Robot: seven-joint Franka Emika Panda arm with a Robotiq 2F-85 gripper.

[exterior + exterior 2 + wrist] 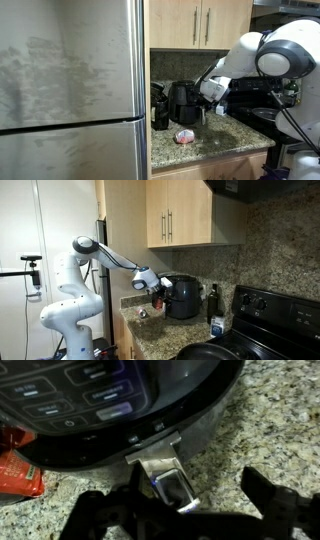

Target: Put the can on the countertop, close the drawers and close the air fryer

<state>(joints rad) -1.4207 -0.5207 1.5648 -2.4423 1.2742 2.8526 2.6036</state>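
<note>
No brand or label can be read. The symbols on the touch panel [85, 385] of the glossy black egg-shaped air fryer [150, 410] are seen only in the wrist view and are too blurred to read.

One small squat pinkish-red and white can [185, 136] is seen in an exterior view. It rests on the speckled beige-brown granite countertop [228, 130], just in front of the air fryer [183, 102]. In the wrist view a red item [14, 472] is cut off at the left edge beside the air fryer, and what it is cannot be told.

The air fryer's one silver-faced front handle [165, 478] is shown in the wrist view. Whether the basket is pushed fully in cannot be told.

One black Robotiq gripper [190, 505] is held low in front of that handle. Its two fingers [272, 495] are spread wide and released, and nothing is grasped.

Above the air fryer, two pale tan wooden cabinet doors [180, 22] are shown in both exterior views. Each has one slim metal bar handle, and both doors look shut.

One large stainless-steel fridge [70, 80] and one smaller dark appliance [160, 106] beside the air fryer are shown in an exterior view. One black stove [265, 308] and one dark bottle [212, 300] next to the air fryer [182, 296] are shown in an exterior view.
</note>
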